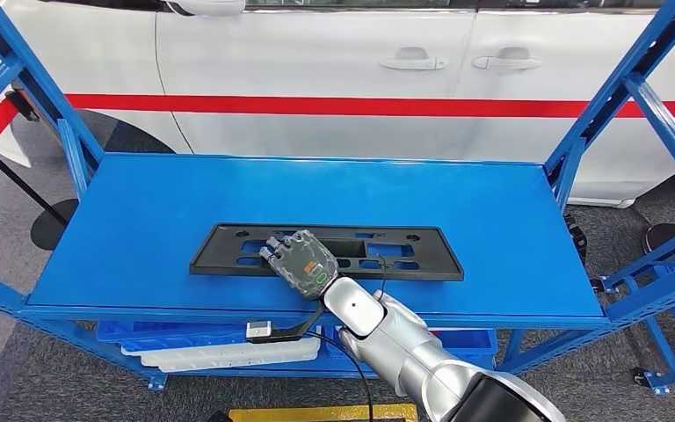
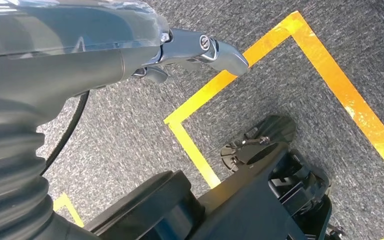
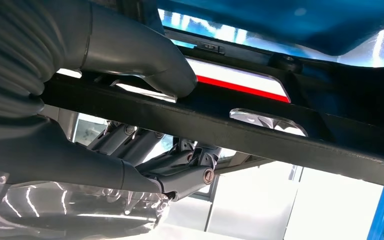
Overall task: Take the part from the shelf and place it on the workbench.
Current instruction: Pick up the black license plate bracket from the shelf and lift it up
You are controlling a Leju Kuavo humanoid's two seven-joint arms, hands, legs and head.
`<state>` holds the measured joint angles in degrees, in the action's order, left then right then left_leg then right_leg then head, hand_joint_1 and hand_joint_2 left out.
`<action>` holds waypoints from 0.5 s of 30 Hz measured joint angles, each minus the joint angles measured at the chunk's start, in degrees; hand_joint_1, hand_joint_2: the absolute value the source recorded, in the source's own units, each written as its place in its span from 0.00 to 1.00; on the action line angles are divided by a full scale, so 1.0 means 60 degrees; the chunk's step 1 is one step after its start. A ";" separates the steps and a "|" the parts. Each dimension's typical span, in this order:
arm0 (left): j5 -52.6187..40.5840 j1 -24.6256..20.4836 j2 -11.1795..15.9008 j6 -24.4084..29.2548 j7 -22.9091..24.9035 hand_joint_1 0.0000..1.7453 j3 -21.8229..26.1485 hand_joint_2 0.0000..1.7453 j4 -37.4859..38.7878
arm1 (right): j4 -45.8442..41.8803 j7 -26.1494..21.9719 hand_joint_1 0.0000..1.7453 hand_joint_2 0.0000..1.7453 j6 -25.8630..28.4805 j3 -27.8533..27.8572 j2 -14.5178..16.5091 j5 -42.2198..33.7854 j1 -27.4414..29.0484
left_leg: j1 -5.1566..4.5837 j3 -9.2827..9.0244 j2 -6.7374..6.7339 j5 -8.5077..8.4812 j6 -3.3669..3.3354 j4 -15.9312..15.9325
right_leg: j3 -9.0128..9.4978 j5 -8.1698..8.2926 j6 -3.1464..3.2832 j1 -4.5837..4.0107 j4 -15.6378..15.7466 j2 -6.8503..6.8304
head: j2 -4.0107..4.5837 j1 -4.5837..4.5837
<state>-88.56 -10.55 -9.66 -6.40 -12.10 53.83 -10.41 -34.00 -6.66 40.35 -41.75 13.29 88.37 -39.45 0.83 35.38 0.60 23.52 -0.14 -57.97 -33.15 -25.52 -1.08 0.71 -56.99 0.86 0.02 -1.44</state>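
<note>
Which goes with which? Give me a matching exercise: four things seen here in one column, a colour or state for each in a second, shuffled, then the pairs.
Things:
1. shelf top
2. black part
3. car
4. right hand

Descriptions:
A. white with a red stripe
B. grips the part's near edge
C. blue
D. held tilted, full of cut-outs

Pairs: 1-C, 2-D, 3-A, 4-B

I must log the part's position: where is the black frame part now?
In the head view, the black frame part is held tilted over the blue shelf top, near its front edge, with the right hand gripping its near rail.
</note>
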 joint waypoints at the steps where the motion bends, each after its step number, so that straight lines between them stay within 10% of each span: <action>1: 0.0008 -0.0001 0.0000 0.0001 0.0001 0.00 0.0000 1.00 0.0000 | -0.0001 -0.0001 1.00 1.00 0.0000 0.0000 -0.0002 0.0000 0.0001 | 0.0000 0.0000 0.0000 0.0000 0.0000 0.0000 | 0.0000 0.0000 0.0000 0.0000 0.0000 0.0000 | 0.0000 0.0000; 15: 0.0194 -0.0009 0.0000 -0.0092 -0.0186 0.00 0.0004 1.00 0.0001 | -0.0024 -0.0205 1.00 1.00 0.0000 0.0037 -0.0007 -0.0243 0.0006 | 0.0000 0.0001 0.0000 0.0000 0.0000 0.0000 | 0.0000 0.0000 0.0000 0.0000 0.0000 0.0000 | 0.0000 0.0000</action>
<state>-87.39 -10.60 -9.66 -6.95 -13.21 53.86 -10.40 -34.14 -7.89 40.35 -41.52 13.25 86.91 -39.42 0.83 35.38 0.60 23.52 -0.14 -57.96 -33.15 -25.52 -1.08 0.71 -56.99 0.86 0.02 -1.44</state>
